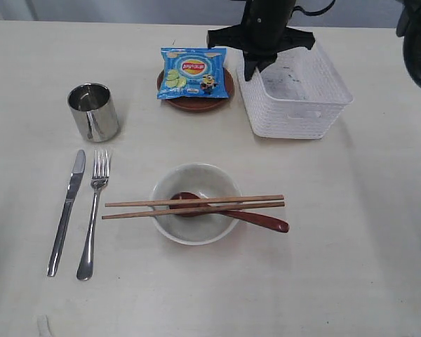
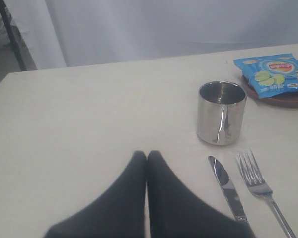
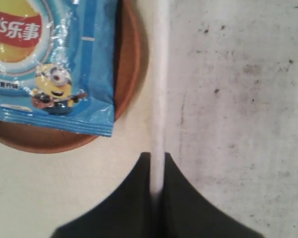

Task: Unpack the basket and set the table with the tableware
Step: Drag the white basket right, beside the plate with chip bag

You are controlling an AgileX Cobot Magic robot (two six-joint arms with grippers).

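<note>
Basket stands on the surface just beside the brown plate; my right gripper is clamped on its side wall, at the rim it seems. My left gripper is clenched, empty.

The table bears a cup, knife, fork, bowl, brown plate and white basket.

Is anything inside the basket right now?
Nothing visible: the basket shows only a bare, speckled floor. In the exterior view its far left corner is hidden behind the right gripper, whose jaws are pinched on the rim there.
</note>
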